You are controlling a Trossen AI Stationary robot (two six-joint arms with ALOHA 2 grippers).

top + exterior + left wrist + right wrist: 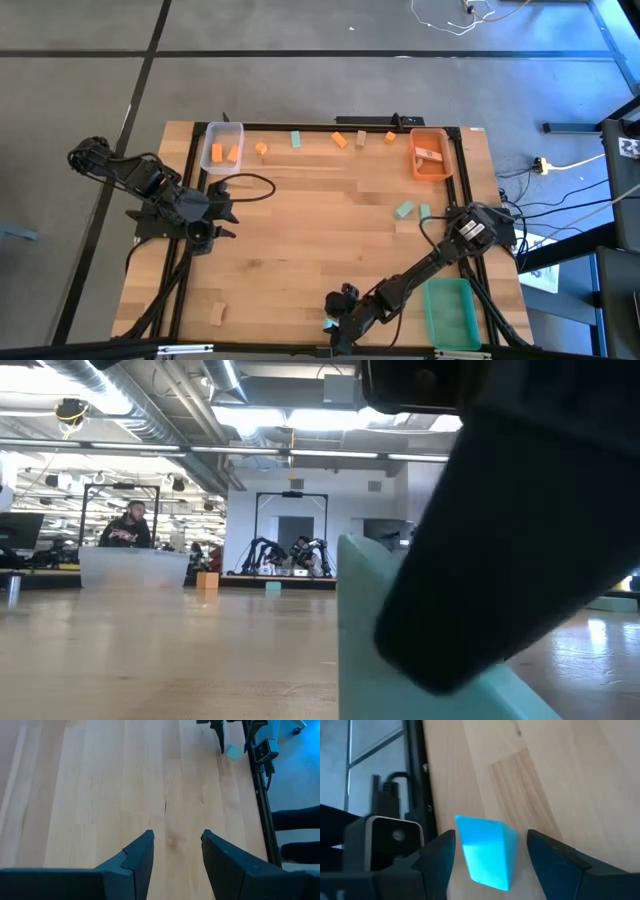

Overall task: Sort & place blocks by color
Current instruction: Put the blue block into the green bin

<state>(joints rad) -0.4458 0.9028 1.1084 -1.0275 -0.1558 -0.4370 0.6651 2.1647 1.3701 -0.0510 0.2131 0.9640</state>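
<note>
Blocks are scattered over the table (pixel 300 230): orange ones (pixel 340 140) and a teal one (pixel 297 139) along the far edge, two teal ones (pixel 404 210) right of centre, a wooden one (pixel 217 313) near the front left. The right gripper (pixel 492 855) is lowered at the front edge, its fingers (pixel 555 860) spread on either side of a teal block (pixel 487 850), seemingly without contact. The left gripper (pixel 177 852) is held at the left side above bare wood, jaws parted and empty.
</note>
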